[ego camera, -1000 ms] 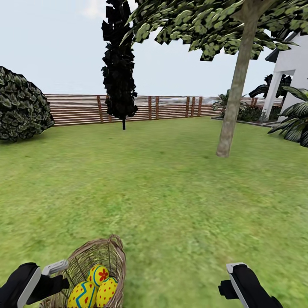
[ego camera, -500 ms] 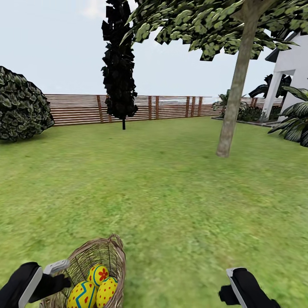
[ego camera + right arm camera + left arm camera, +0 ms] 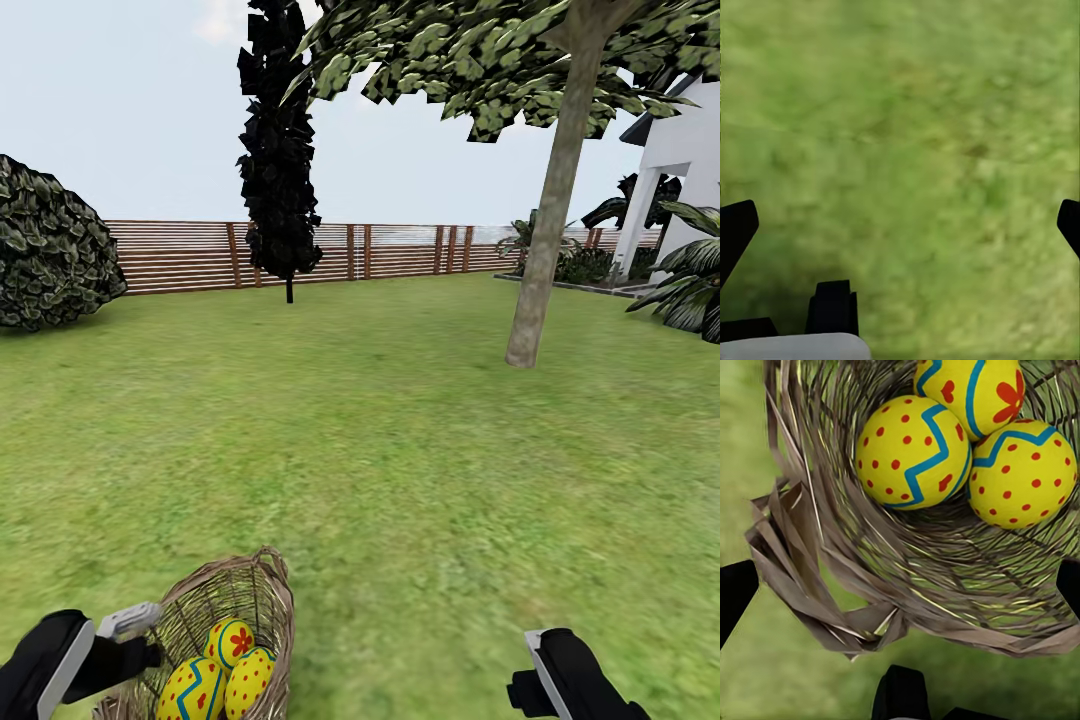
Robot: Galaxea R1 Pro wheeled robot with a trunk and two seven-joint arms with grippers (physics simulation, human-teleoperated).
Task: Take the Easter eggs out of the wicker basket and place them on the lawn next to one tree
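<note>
The lawn (image 3: 400,440) fills most of the head view, flat and soft, a forgiving bed for anything set down on it. The tree (image 3: 545,230) stands at about 1 o'clock, well apart from the robot, with bare grass all round its trunk.

The wicker basket (image 3: 225,610) stands upright on the grass at about 7 o'clock, close in, its mouth turned up toward the left end effector (image 3: 140,640). I judge it light and springy (the open weave would give under a squeeze), so the rim is a poor place to grip. That left end effector is spread wide, its dark fingertips at either edge of the wrist view, empty, just beside the rim.

The right end effector (image 3: 535,690) hangs over bare grass at 5 o'clock, also open and empty.

The three Easter eggs (image 3: 915,450) nestle together deep in the basket, touching one another. They look smooth, rigid and probably slippery; the nearest one, taken across its middle, seems the best hold.

No brand, label or writing is readable anywhere; the eggs carry only zigzags, dots and flowers.
</note>
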